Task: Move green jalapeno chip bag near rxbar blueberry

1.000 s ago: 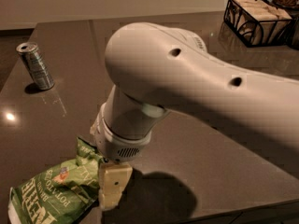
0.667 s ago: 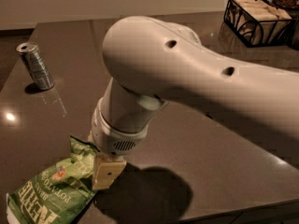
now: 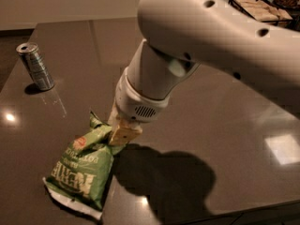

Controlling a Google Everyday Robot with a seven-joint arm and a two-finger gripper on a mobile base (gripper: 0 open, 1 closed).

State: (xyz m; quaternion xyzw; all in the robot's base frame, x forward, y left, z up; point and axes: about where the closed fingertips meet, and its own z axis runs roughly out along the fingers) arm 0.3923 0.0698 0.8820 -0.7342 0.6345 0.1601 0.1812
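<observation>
The green jalapeno chip bag lies at the front left of the dark table, its white edge pointing toward the front. My gripper comes down from the big white arm and is on the bag's upper right corner. One tan finger shows over the crinkled foil, and the gripper looks shut on that corner. The rxbar blueberry is out of view, perhaps hidden behind the arm.
A silver can stands tilted at the far left of the table. A black wire basket with packets sits at the back right. The table's front edge runs along the bottom right.
The gripper has moved toward the right and back, and the bag has come along with it, away from the front left corner.
</observation>
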